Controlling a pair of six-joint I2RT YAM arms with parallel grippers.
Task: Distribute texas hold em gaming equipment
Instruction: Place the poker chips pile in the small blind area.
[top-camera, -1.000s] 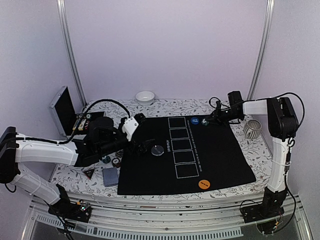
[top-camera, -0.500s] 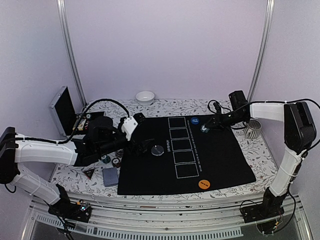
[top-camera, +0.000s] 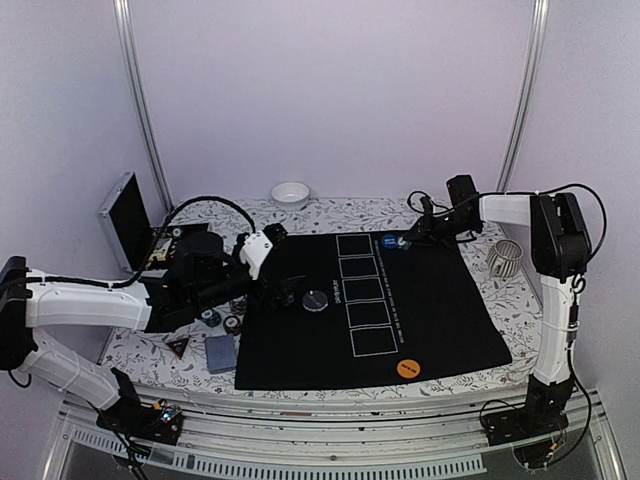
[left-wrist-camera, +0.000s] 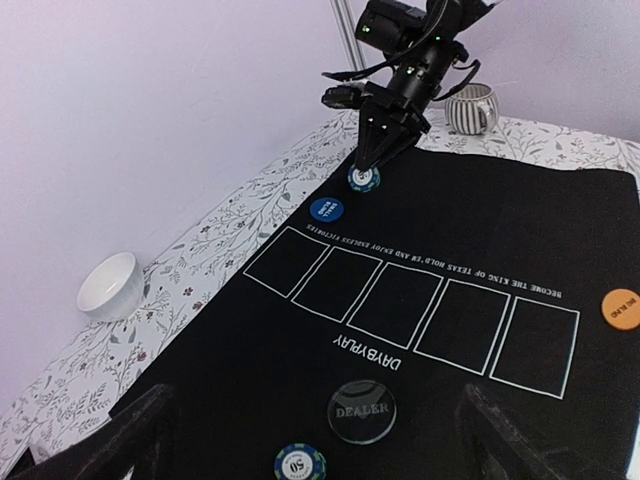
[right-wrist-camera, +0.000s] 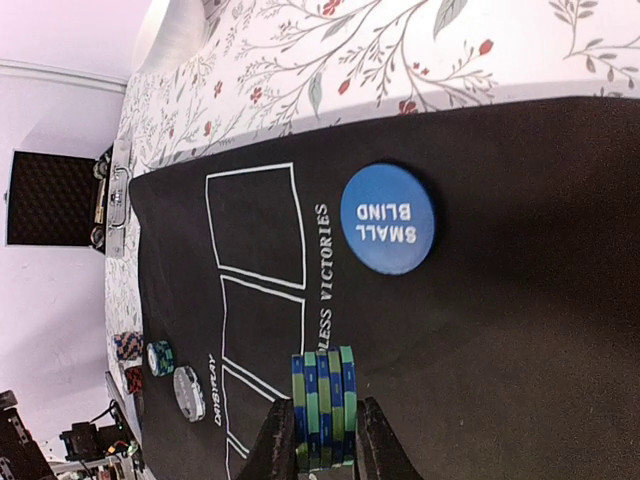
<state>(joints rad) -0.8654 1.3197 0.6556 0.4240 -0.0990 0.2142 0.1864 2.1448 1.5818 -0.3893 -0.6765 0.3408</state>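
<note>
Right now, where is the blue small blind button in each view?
Top external: blue small blind button, far edge of the mat, right of centre.
Left wrist: the button, just above centre.
Right wrist: the button, just right of centre.
Shared landmark: green-blue chip stack beside it.

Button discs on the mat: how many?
3: blue disc at the mat's far edge, dealer disc mid-left, orange disc near the front; the left arm may hide more.

We note black mat (top-camera: 380, 300), white outlined boxes; blue disc (right-wrist-camera: 388, 218), white lettering; orange disc (left-wrist-camera: 621, 308); chips (right-wrist-camera: 323, 408) edge-striped green and blue; white cloth (top-camera: 370, 212), red-green floral print.
</note>
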